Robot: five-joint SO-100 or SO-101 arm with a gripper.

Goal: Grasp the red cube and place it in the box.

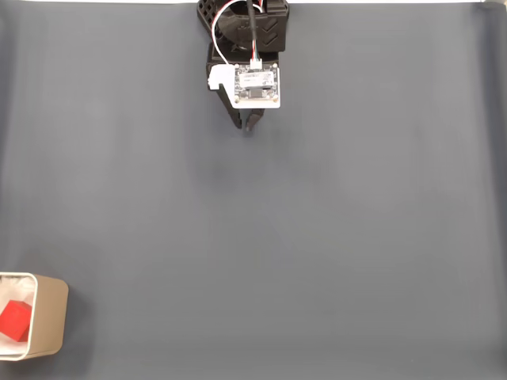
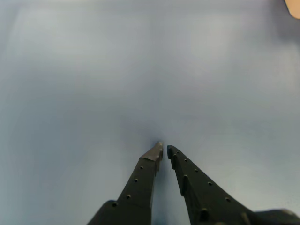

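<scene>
The red cube (image 1: 14,320) lies inside the box (image 1: 49,317), a tan-walled container with a white interior at the bottom left corner of the fixed view. My gripper (image 1: 245,123) is far from it, at the top centre of that view near the arm's base, pointing down over the grey mat. In the wrist view the gripper (image 2: 164,148) shows two black fingers whose tips nearly touch, with nothing between them, over bare grey surface.
A grey mat (image 1: 317,237) covers the table. The arm's black base (image 1: 245,24) stands at the top edge of the fixed view. A pale tan corner (image 2: 294,7) shows at the top right of the wrist view.
</scene>
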